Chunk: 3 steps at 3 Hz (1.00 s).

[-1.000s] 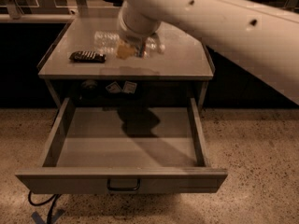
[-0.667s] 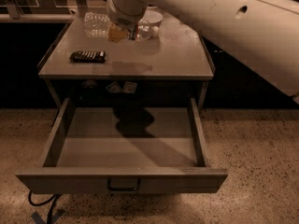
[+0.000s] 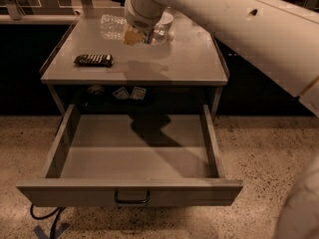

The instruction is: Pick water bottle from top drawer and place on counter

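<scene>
My gripper point(image 3: 136, 36), at the back of the surface point(image 3: 189, 59) beside the water bottle point(image 3: 112, 26): smooth pale casing. Surface: matt grey metal. Water bottle: clear ribbed plastic, glossy. Top drawer point(image 3: 134, 156): smooth, dull grey metal.

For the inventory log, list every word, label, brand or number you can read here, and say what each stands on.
No text can be read.
Snack bar on the counter: pale marks on its dark wrapper, too blurred.
Two pale tags under the counter: too small.
Water bottle beside the pincer at the counter's back: no legible label.
Top drawer front: no lettering seen.
</scene>
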{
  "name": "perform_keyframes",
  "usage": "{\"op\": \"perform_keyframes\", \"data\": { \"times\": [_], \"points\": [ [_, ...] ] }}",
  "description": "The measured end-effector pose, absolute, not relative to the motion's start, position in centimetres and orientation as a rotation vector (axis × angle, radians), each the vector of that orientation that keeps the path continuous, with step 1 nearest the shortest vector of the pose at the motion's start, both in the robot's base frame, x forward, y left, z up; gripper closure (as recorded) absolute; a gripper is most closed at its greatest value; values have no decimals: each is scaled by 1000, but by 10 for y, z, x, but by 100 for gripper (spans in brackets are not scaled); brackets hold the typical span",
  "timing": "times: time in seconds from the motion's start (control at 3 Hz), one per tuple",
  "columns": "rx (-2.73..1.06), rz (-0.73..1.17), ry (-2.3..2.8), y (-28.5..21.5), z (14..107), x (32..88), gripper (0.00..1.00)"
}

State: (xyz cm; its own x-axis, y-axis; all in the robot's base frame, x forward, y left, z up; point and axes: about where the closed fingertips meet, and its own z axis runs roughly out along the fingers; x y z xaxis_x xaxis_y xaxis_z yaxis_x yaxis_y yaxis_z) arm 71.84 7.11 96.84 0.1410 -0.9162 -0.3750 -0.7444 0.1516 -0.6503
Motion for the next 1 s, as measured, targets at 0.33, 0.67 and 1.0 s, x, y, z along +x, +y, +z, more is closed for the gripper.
{"op": "perform_keyframes", "data": {
  "times": [0.33, 0.67, 1.0],
  "points": [
    [-1671, -202, 1698, 51, 919, 770, 100],
    [-1780, -157, 1729, 35, 859, 813, 100],
    [-1772, -149, 1733, 29, 843, 837, 88]
  ]
}}
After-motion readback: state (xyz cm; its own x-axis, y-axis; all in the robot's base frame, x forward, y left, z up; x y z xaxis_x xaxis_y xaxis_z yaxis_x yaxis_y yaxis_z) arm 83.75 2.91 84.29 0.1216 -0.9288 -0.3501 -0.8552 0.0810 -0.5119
